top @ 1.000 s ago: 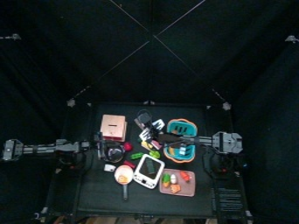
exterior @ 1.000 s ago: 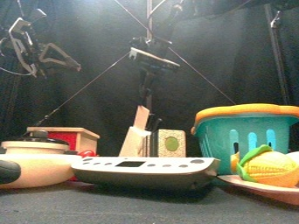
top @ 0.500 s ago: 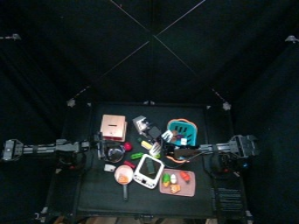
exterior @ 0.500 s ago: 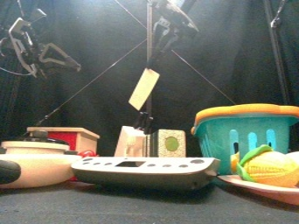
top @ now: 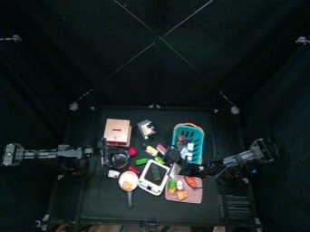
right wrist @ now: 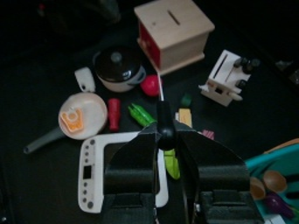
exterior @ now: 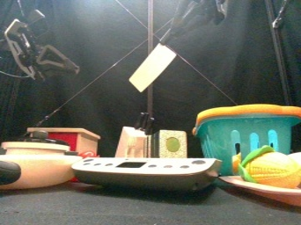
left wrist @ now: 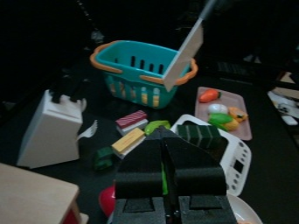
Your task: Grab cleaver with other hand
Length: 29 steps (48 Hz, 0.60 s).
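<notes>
- The right gripper (right wrist: 166, 140) is gripping the cleaver (exterior: 153, 68) by its handle, jaws closed on it; in the front view the pale blade is hanging tilted in mid-air, high above the knife block (exterior: 136, 141) and well clear of everything on the table (top: 94, 201).
- In the left wrist view the cleaver (left wrist: 186, 55) is showing as a slanted blade above the teal basket (left wrist: 140, 68), with its handle running up toward the frame's edge.
- The left gripper (left wrist: 166, 164) is waiting high on its own side, jaws nearly closed with nothing between them.
- Step in hand, as judged: carrying the cleaver with the right gripper.
- Recommended procedure: the left jaws are needing to open before approaching, since the present gap looks too narrow for the handle.
- The right arm is best keeping the blade steady and high, so the scale (top: 150, 178) and the basket are staying out of the sweep.
- The left gripper should be aiming at a bare stretch of handle beside the right jaws, not at the blade.
- The right jaws should be releasing only once the left grip is firm; otherwise the cleaver is likely to drop onto the things below.
</notes>
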Motion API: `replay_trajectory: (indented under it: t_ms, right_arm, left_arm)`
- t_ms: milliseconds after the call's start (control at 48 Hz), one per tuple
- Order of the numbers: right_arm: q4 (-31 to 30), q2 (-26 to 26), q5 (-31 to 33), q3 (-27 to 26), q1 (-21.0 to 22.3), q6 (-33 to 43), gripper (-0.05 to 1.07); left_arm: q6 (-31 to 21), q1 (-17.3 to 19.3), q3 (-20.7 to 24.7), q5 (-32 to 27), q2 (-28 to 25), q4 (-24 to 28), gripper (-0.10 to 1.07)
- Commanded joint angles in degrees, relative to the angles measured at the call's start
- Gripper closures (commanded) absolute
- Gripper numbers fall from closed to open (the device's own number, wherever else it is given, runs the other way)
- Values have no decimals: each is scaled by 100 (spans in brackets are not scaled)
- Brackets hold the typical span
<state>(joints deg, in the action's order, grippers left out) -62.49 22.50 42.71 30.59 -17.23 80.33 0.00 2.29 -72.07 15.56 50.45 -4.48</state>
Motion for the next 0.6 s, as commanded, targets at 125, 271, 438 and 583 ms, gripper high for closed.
replay_trajectory:
  t_ms: [125,271,438,583]
  right_arm:
    - [-1292,580,-1564,1090,185,1450,60]
    - [-1863,624,-2250,1415,413,1767,60]
    - [-1916,615,-2452,1441,519,1731,60]
    - [-1942,703,-2479,1468,519,1714,60]
  left_arm:
    - [0,-475,18,439,-132,0,72]
    - [0,-712,-26,896,-510,9,71]
    - [9,-1002,79,1362,-1169,18,59]
    - [26,-1099,202,1617,-1696,70,37]
